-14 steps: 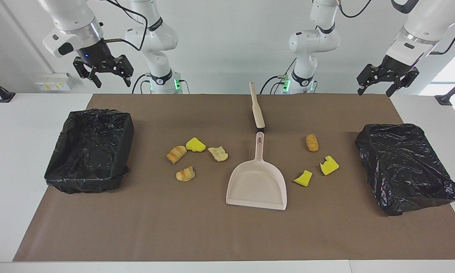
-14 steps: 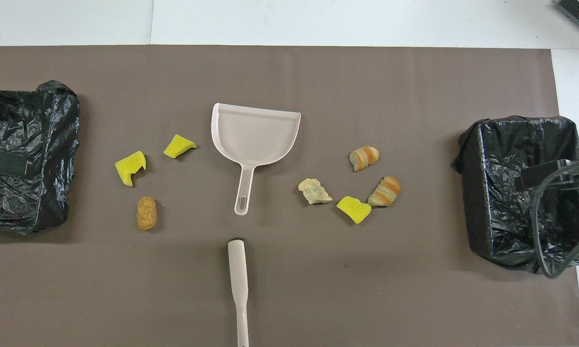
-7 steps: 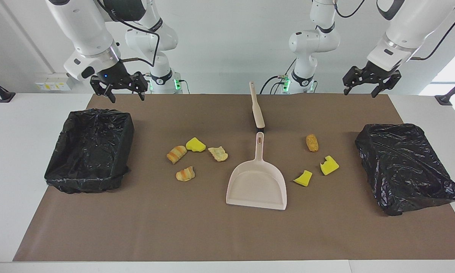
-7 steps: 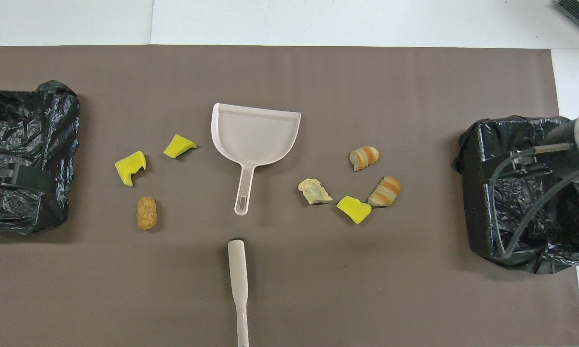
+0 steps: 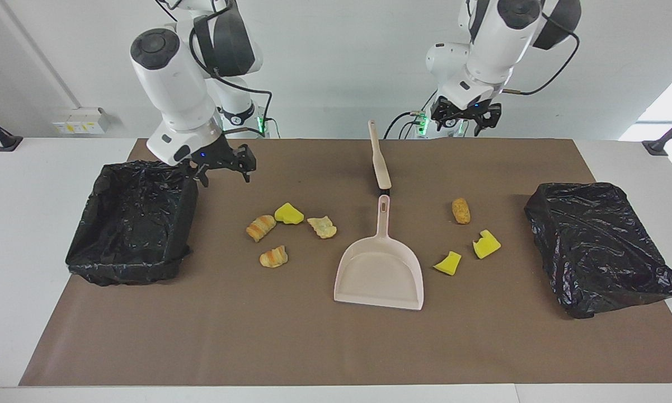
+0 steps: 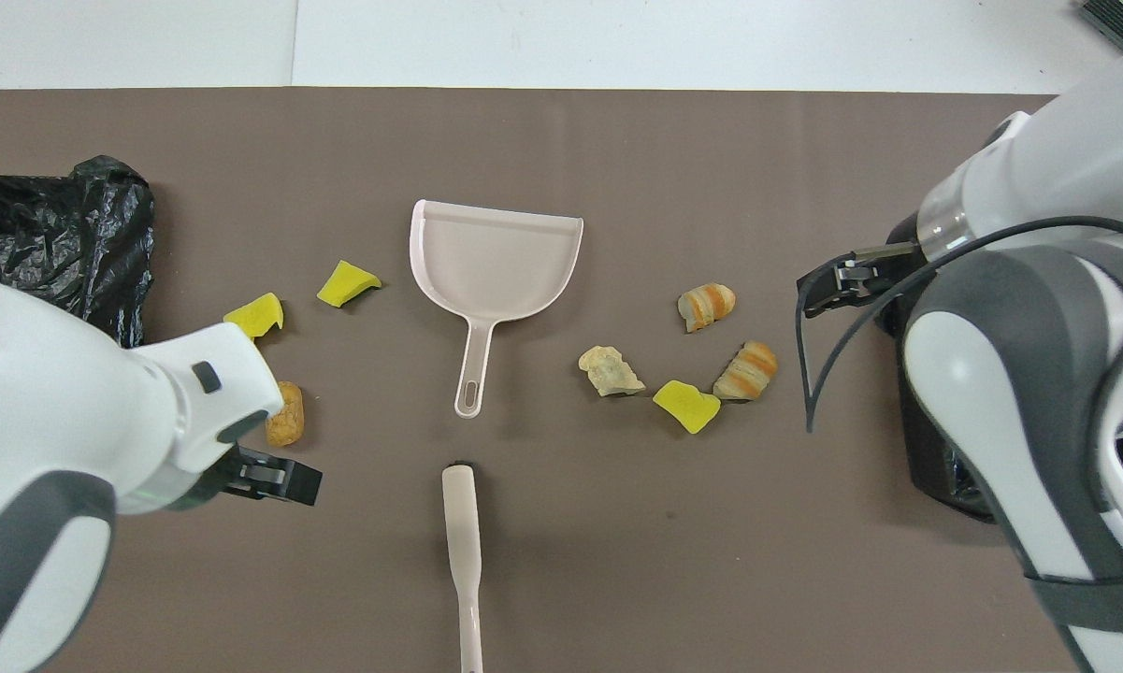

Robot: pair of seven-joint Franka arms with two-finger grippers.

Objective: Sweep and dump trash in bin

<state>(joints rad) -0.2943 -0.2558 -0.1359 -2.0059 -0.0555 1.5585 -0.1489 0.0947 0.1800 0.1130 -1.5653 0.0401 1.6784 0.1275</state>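
Trash lies scattered on the brown mat [image 5: 291,336] covering the bench, in two clusters flanking a beige plastic dustpan [image 5: 380,274] (its handle points toward the robots). Toward the right arm's end sit two striped croissant-shaped pieces [image 5: 261,227] [image 5: 273,257], a yellow sponge chunk [image 5: 288,214] and a pale bread-like scrap [image 5: 322,226]. Toward the left arm's end sit a fried nugget [image 5: 461,210] and two more yellow sponge chunks [image 5: 486,244] [image 5: 447,263]. A beige-handled brush [image 5: 379,159] lies nearer the robots than the dustpan. Two black-bag-lined bins [image 5: 134,221] [image 5: 598,246] stand at either end of the mat. The right gripper [image 5: 224,168] hangs over the mat beside its bin, fingers apart and empty. The left gripper [image 5: 465,120] hangs over the mat near the fried nugget, fingers apart and empty.
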